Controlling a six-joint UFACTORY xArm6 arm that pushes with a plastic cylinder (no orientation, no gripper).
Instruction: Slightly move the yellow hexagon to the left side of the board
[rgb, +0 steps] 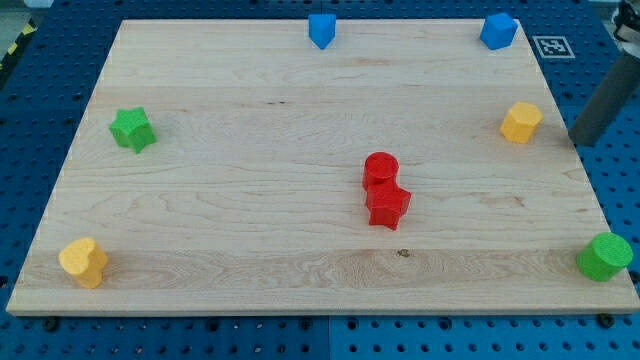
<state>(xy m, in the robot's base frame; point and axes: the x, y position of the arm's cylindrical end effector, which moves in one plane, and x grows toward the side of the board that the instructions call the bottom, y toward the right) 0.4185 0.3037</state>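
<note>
The yellow hexagon (520, 121) sits near the board's right edge, in the upper half of the view. My tip (584, 138) is the lower end of the dark rod at the view's right; it stands just past the board's right edge, to the right of the yellow hexagon and apart from it by a short gap.
A red cylinder (380, 168) touches a red star (388, 205) at the middle. A green star (132, 129) is at the left, a yellow heart-like block (83, 261) at the bottom left, a green cylinder (604, 256) at the bottom right, two blue blocks (321, 30) (497, 31) along the top edge.
</note>
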